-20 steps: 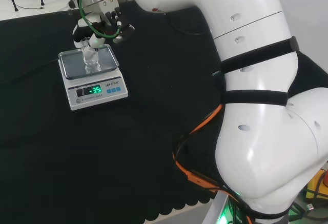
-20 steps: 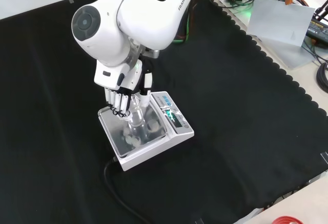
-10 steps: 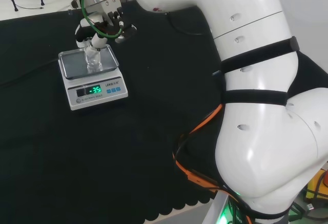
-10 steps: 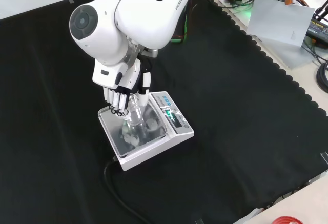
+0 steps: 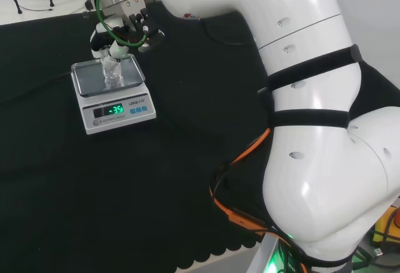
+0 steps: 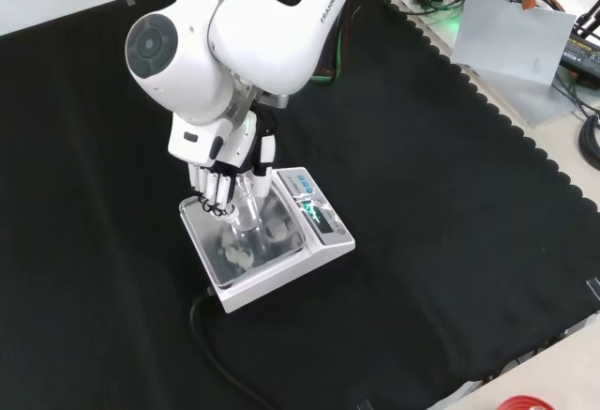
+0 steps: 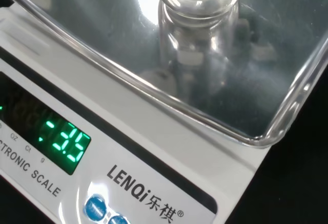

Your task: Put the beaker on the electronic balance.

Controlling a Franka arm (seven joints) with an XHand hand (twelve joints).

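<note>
Black cloth bench (image 6: 450, 241) w/ balance (image 6: 272, 246), prob. cabled.

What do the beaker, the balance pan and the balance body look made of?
Beaker: clear glass or plastic; the pan shows through its wall, can't tell which.
Pan: looks like polished metal, mirror-like, with reflections and a raised rim.
Balance body: white, smooth, probably moulded plastic, with a dark display strip.
Hand: black and white, fingers curled round the beaker.

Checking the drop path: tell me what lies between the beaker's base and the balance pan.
Nothing I can make out. In the wrist view the beaker stands over the bare steel pan; contact isn't clear. The robot hand holds the beaker.
</note>
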